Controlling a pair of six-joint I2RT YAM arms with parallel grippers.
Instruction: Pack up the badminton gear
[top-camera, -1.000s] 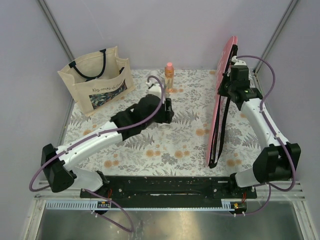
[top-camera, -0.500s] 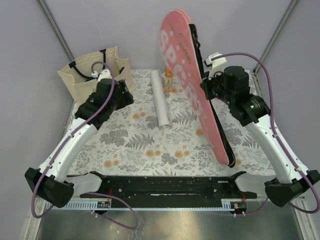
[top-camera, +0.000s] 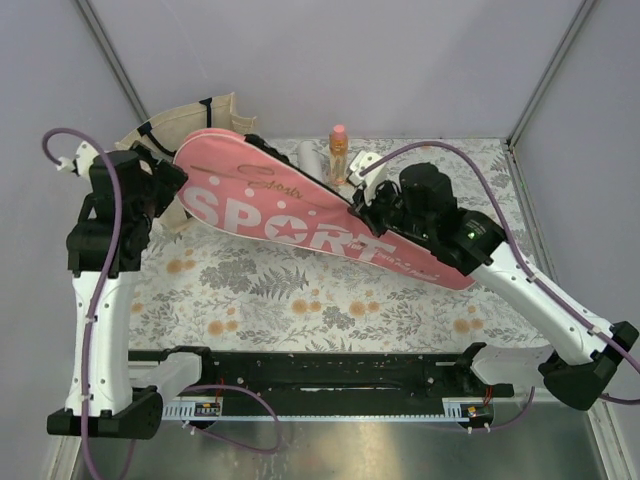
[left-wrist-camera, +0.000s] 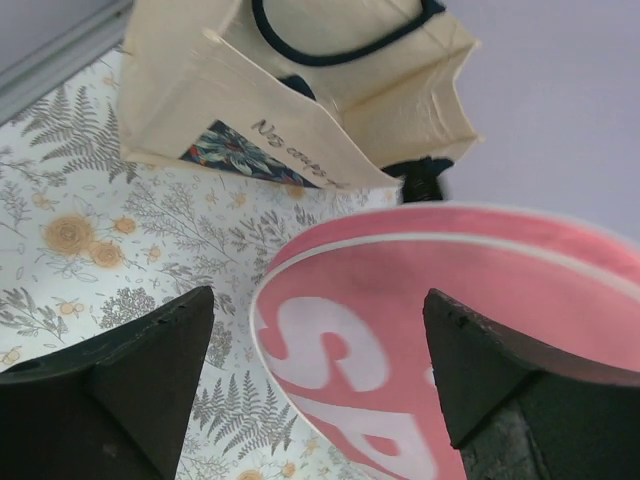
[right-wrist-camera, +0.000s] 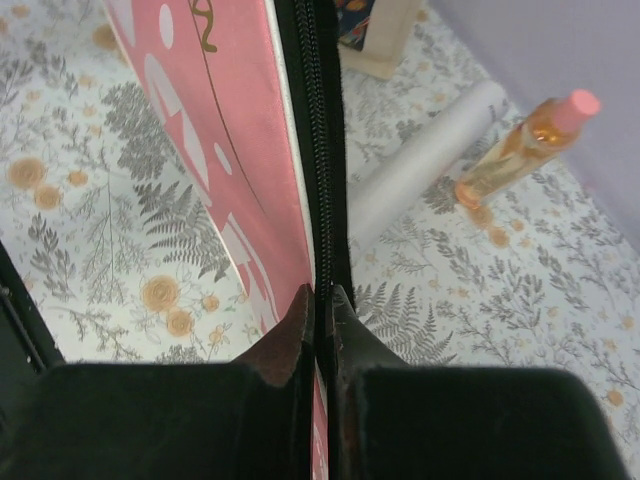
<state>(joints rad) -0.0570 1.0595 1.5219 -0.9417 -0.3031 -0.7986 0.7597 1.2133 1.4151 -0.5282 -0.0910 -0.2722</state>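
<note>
The cover (top-camera: 300, 225) hangs slanted above the table (top-camera: 300, 300), its round end by the tote (left-wrist-camera: 300, 90), its narrow end lower on the right. The right gripper (right-wrist-camera: 322, 300) is pinched tight on its black zip edge. The left gripper (left-wrist-camera: 318, 300) gapes wide and empty, the cover's round end showing between its fingers. The tube (right-wrist-camera: 420, 170) lies behind, beside the bottle (right-wrist-camera: 530, 140).

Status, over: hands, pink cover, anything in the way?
Right hand shut on pink cover, zipper edge. Left hand open at its round end. Tote bag nearby.
</note>
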